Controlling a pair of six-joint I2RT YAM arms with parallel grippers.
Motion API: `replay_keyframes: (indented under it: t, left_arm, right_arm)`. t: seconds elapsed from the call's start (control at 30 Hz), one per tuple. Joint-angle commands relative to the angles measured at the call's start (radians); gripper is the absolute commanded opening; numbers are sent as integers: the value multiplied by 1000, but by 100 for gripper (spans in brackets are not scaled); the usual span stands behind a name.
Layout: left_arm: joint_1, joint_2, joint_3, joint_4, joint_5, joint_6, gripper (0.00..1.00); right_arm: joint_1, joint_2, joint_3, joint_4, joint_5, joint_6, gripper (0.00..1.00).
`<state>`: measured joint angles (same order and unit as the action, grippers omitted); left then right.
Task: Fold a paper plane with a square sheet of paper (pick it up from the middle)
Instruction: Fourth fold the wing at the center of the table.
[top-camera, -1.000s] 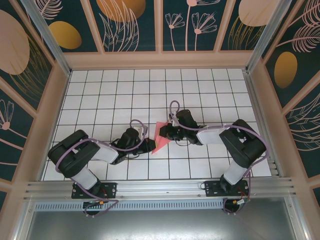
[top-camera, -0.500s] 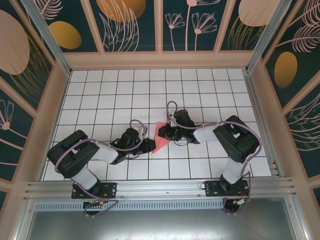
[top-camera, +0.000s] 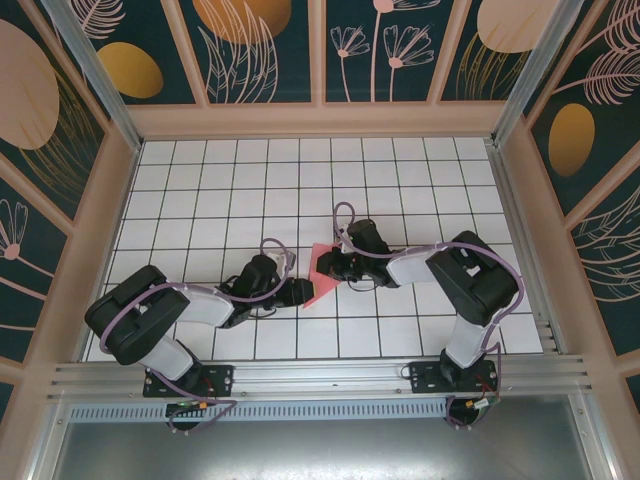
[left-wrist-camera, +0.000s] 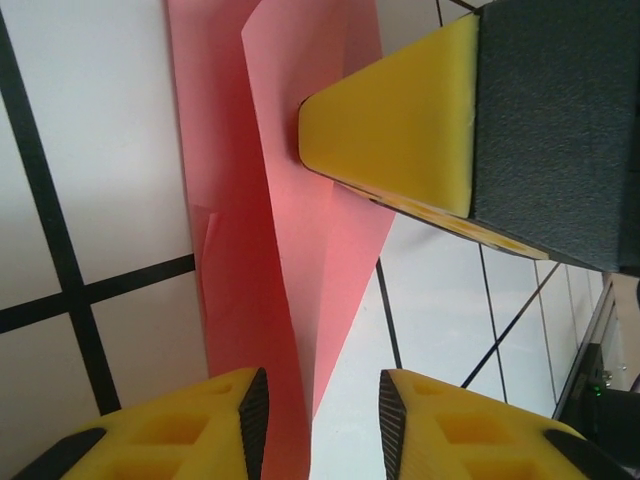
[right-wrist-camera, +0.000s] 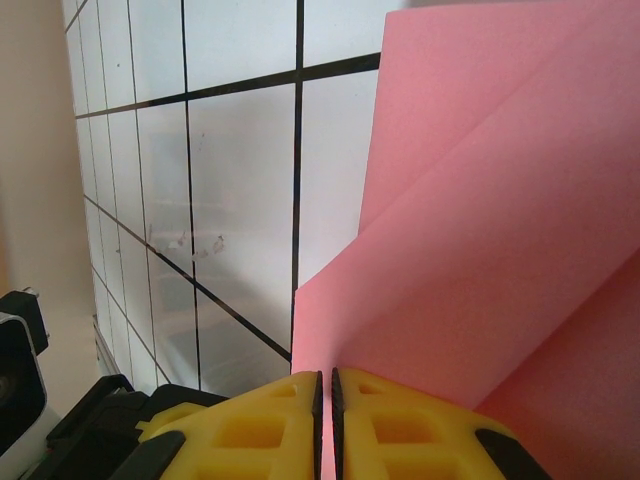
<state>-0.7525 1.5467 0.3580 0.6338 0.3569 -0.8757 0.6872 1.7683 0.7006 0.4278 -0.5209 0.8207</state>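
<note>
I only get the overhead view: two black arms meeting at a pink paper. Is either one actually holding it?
Observer: Yes. The right wrist view shows the right gripper shut on an edge of the paper.
Operator: And the left one?
Observer: The left gripper is open. Its jaws stand apart, with the paper reaching into the gap.
Operator: Is the paper still a flat square?
Observer: No. Up close it is folded, with layers overlapping along slanted edges.
</note>
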Motion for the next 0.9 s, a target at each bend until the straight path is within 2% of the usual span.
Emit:
replay_keyframes:
  t: [0.0, 0.33, 0.63, 0.87]
  left_arm:
    - [5, -1, 26, -68, -3, 50, 37]
    - [3, 14, 67, -187, -26, 114, 31]
    - [1, 25, 98, -269, -56, 154, 34]
    - [-4, 52, 127, -313, -82, 172, 26]
  right_arm:
    - [-3, 13, 27, 20, 14, 7, 15]
    - [-3, 14, 25, 23, 12, 8, 16]
    - [-5, 11, 28, 21, 12, 8, 16]
    - [-5, 9, 26, 20, 12, 8, 16]
